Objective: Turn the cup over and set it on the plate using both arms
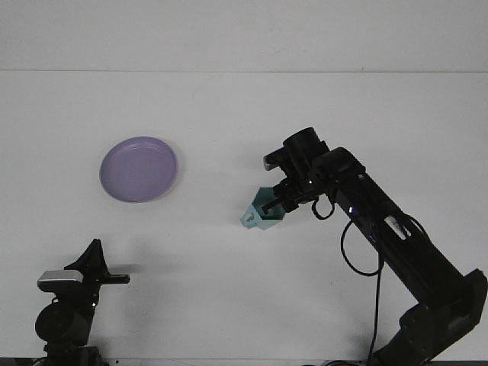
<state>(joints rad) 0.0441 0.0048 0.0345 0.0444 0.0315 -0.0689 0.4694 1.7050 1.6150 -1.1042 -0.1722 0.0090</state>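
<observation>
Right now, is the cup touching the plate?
Apart. The front view shows bare table between the cup, held in the right end effector, and the plate.

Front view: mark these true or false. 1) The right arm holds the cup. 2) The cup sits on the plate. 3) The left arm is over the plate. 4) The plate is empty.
1) True: the right gripper holds the teal cup.
2) False: the cup is well to the right of the purple plate, near the table's middle.
3) False: the left gripper sits low at the near left edge, short of the plate.
4) True: nothing lies on the plate.
</observation>
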